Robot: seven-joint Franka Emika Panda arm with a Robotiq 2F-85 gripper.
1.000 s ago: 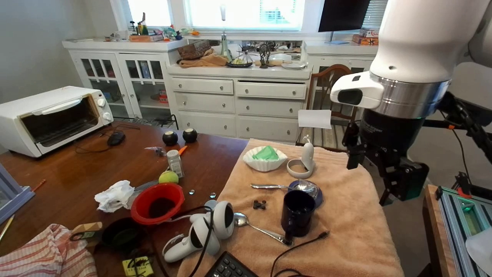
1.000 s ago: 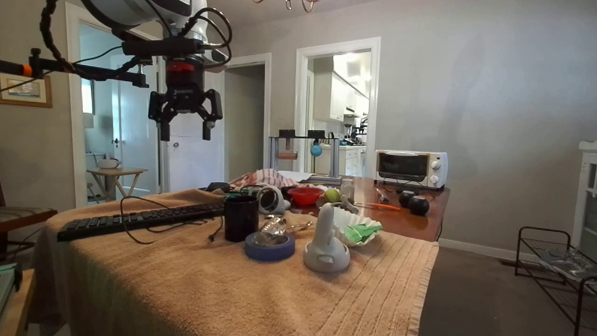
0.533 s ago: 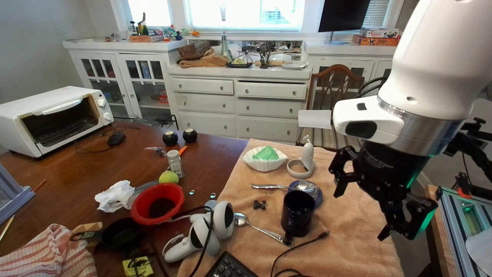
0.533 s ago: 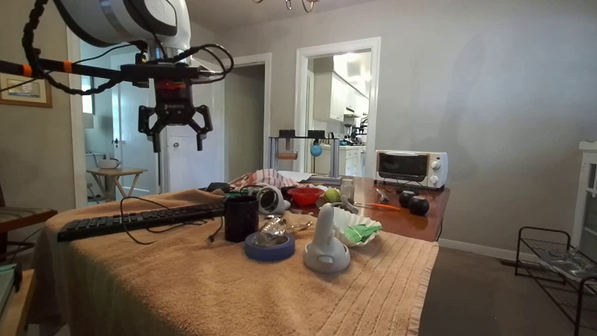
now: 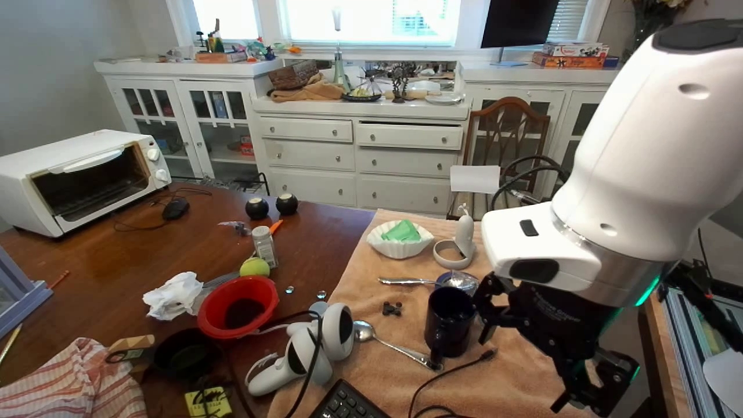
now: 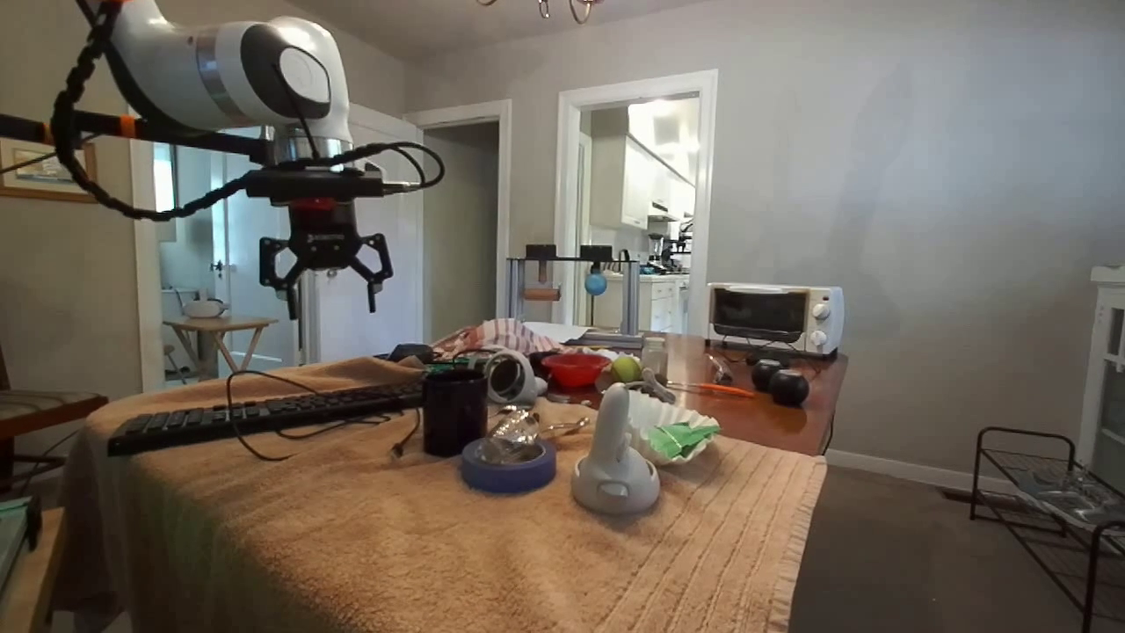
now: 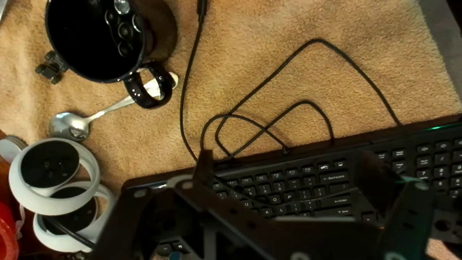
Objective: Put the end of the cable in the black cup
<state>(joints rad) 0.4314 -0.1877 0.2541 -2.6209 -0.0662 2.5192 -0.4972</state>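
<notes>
One bowl [image 5: 400, 251] holds something green [image 5: 403, 231]; cable [image 7: 183, 86] beside black cup [image 5: 448, 325].

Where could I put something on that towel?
In an exterior view, the towel is bare nearest the camera, bordered by the blue tape and upright white controller. Around the black cup it's crowded: cable end and spoon.

Wooden table [image 5: 328, 247], peach towel [image 6: 475, 545] over part, red bowl [image 5: 218, 305], black mouse [image 5: 175, 209], toaster oven [image 5: 87, 174]
</notes>
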